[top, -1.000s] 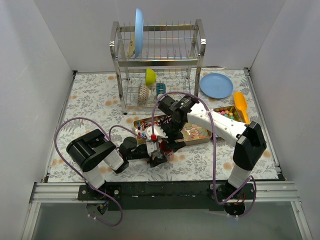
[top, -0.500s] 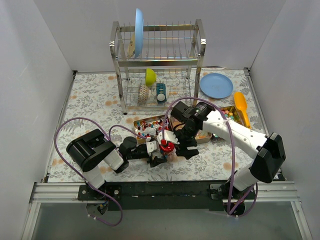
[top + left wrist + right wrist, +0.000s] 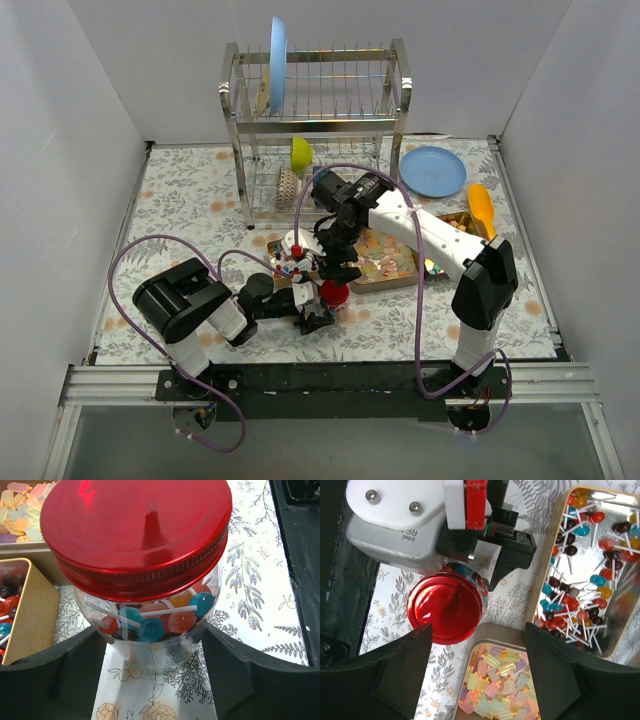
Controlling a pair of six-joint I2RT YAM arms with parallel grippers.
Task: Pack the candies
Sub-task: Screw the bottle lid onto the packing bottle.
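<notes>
Left edge: a white side wall [image 3: 60, 170] runs along the floral-patterned table cloth [image 3: 180, 205], which is seen uncovered between that wall and the left arm [image 3: 195, 305].
Left arm: folded low by the near edge, with its forearm laid rightward along the cloth.
Left gripper [image 3: 157, 665]: closed on the clear round glass jar [image 3: 150, 630], one black finger pressed to each side of the glass.
Jar: stood upright on the cloth, long axis vertical, capped by the red round metal lid [image 3: 135, 525], which faces up.
Candies in the jar: blue, red and orange ball lollipops [image 3: 150, 627], with white sticks laid crosswise.
Right gripper [image 3: 477, 675]: jaws spread wide, nothing held, pointed down at a slant above the jar and the near tin edges.
Right arm [image 3: 440, 240]: reached from its base toward the chrome wire dish rack [image 3: 315, 130], with the wrist bent back toward the near edge.
Gold-rimmed rectangular tin [image 3: 546, 575]: more lollipops are held here, sticks pointing every way.
Second rectangular metal tin [image 3: 500, 642]: just right of the first in the top view, heaped with pastel translucent candies [image 3: 495, 680].
Right edge: an orange plastic scoop [image 3: 482, 212] is seen near the right wall.
</notes>
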